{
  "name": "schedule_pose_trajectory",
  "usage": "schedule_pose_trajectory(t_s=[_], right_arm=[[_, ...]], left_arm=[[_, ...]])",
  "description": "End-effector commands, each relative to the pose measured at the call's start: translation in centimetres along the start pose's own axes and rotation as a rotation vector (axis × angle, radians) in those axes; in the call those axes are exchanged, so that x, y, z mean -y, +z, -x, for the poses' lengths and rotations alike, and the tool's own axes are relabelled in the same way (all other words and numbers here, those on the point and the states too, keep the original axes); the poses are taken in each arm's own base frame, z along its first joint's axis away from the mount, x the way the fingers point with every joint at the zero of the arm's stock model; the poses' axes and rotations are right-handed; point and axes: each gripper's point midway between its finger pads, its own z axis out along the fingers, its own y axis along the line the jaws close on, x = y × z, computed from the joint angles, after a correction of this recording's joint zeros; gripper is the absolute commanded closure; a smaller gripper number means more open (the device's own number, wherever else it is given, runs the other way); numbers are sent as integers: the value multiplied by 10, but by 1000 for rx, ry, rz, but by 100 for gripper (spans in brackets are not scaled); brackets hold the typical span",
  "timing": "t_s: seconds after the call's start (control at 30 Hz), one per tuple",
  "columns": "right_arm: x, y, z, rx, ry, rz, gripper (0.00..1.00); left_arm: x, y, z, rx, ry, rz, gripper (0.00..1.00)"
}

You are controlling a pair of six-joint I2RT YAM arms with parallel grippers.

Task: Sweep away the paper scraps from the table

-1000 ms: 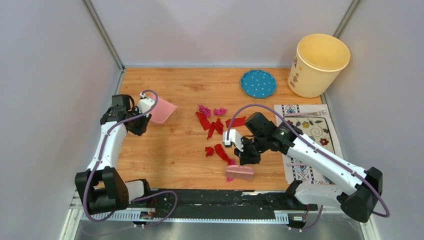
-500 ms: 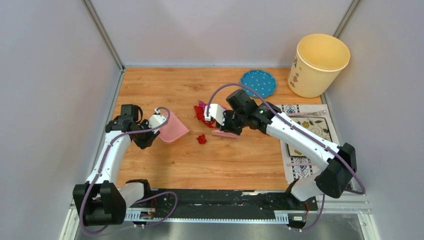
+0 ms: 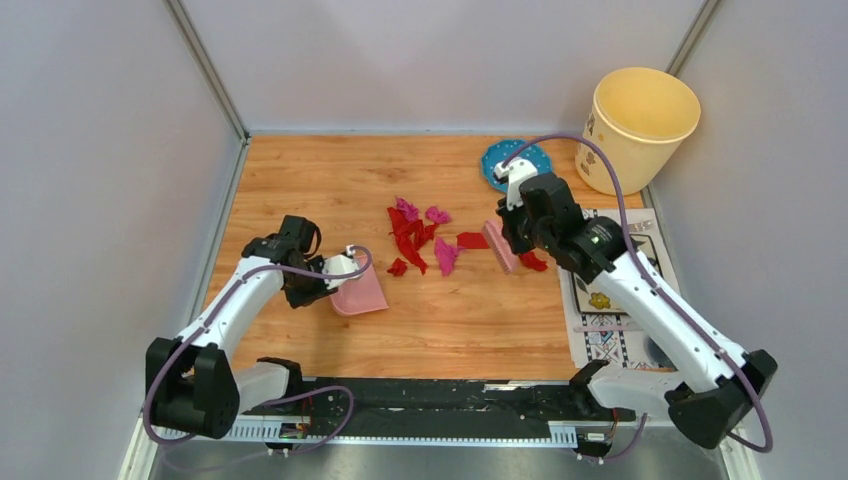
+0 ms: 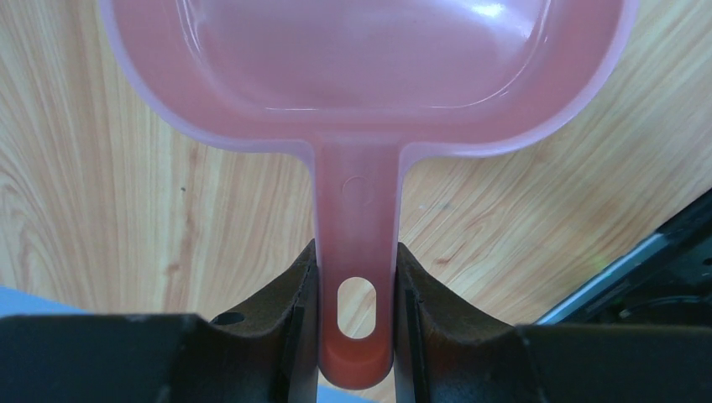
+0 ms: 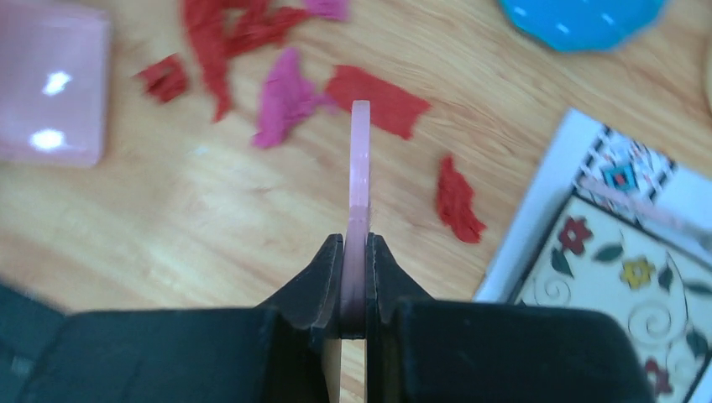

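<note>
Counter [image 3: 300, 180]: nothing collected yet; by the look of it, sweeping has barely begun.
Dustpan [image 3: 360, 296]: empty, held a little above the counter, handle grasped by left hand [image 4: 357, 311].
Brush [image 3: 499, 246]: clenched in right hand [image 5: 357, 281].
Paper scraps [image 3: 412, 232]: clustered between dustpan and brush; one lies beyond the brush, beside placemat [image 3: 640, 250].

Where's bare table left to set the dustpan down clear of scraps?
Bare table runs along the back wall, left of the blue plate. Another open strip lies along the near edge, between dustpan and placemat. Crowded: the middle, where paper scraps spread from near the dustpan to the brush, plus one scrap by the placemat.
</note>
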Motion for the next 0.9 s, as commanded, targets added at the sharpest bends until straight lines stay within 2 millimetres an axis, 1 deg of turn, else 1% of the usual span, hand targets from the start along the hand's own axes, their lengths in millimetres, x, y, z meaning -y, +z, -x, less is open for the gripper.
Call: schedule_pose_trajectory(t_s=[0.0,0.07,0.1,0.17,0.2,0.27,0.3,0.37,0.4,0.43,0.5,0.53,0.6,0.63,0.7,0.77,0.8,0.83,0.87], right_arm=[[46,35,0,-2,307,-266,100],[43,48,1,-34,304,-254,100],[41,62,0,-65,302,-247,100],[30,74,-1,-103,308,-198,100],[26,86,0,-126,313,-184,100],[17,97,-1,-158,316,-156,100],[14,106,-5,-176,310,-152,100],[3,117,1,-171,300,-121,100],[-1,121,2,-173,298,-109,100],[-10,128,5,-181,293,-91,100],[-23,134,9,-182,292,-56,100],[-36,140,14,-175,283,-25,100],[-52,143,20,-171,282,17,100],[-66,147,21,-174,269,50,100],[-83,148,36,-141,277,95,100],[-110,149,43,-138,275,186,100],[-119,150,46,-134,277,213,100],[-133,149,52,-122,283,259,100],[-141,151,54,-117,278,278,100]], left_arm=[[-24,-1,-14,-107,93,75,100],[-29,-2,-17,-136,100,88,100],[-27,1,-18,-142,101,71,100],[-26,4,-17,-146,94,62,100],[-27,8,-16,-148,87,55,100],[-27,12,-13,-142,58,47,100],[-28,16,-12,-143,45,36,100],[-30,18,-6,-138,17,35,100],[-28,22,-3,-130,12,13,100],[-29,22,0,-126,3,15,100],[-28,25,4,-123,8,7,100],[-28,26,6,-121,7,7,100],[-26,29,9,-118,10,-1,100],[-26,29,11,-118,1,-3,100],[-24,33,14,-123,-2,-15,100],[-24,36,17,-124,-11,-16,100],[-22,39,19,-129,-6,-24,100],[-23,40,20,-129,-10,-24,100],[-24,42,23,-124,-10,-18,100]])
